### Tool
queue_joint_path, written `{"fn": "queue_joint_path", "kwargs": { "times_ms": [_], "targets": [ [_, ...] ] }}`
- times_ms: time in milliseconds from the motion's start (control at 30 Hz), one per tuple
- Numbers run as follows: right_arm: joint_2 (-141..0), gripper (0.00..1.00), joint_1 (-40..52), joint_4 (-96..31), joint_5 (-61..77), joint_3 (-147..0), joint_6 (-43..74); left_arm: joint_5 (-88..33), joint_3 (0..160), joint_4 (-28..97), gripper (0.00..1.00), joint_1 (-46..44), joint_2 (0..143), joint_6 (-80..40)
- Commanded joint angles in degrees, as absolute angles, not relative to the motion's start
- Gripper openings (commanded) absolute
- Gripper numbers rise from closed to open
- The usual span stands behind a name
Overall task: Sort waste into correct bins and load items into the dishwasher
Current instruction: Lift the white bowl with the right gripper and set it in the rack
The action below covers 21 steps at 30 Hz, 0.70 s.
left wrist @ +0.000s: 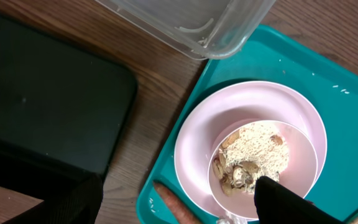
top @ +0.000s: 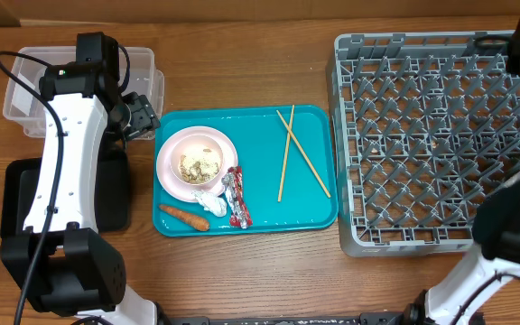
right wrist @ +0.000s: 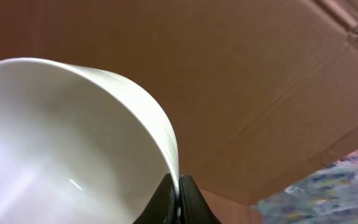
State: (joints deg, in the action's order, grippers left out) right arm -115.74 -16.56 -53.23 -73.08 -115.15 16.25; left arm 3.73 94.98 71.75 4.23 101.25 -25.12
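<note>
A pale pink plate [top: 171, 153] on the teal tray [top: 269, 190] carries a small pale pink bowl [left wrist: 303, 163] of beige rice scraps [top: 199, 166]. A white tissue [top: 208, 200], a red-and-silver wrapper [top: 236, 197] and an orange carrot [top: 184, 217] lie at the tray's front. Two chopsticks [top: 289, 153] lie crossed to the right. My left gripper [left wrist: 179, 205] is open and empty just left of the plate, beside the clear tub [top: 25, 90]. My right gripper [right wrist: 179, 186] is shut on the rim of a white bowl [right wrist: 61, 143], held high against brown cardboard.
The shallow black tray [top: 16, 194] lies left of the teal tray, under my left arm. The grey dish rack [top: 422, 135] fills the right side and holds nothing. My right arm runs along the rack's right edge.
</note>
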Motion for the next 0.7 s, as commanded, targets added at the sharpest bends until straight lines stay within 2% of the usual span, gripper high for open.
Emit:
{"fn": "queue_joint_path", "kwargs": {
  "times_ms": [0,467,667],
  "targets": [
    [-120.60,0.04,-16.14,-53.28,-76.40,-115.46,16.75,4.40,96.29,71.31,0.80,4.12,100.05,-25.36],
    [-130.87,0.04,-13.43,-54.59,-75.75,-115.46,18.92,3.36,96.29,69.58,0.81,4.12,100.05,-25.34],
    [-131.24,0.04,-11.57,-60.49,-71.83,-115.46,25.28,3.36,96.29,69.60,0.81,4.12,100.05,-25.32]
  ]
}}
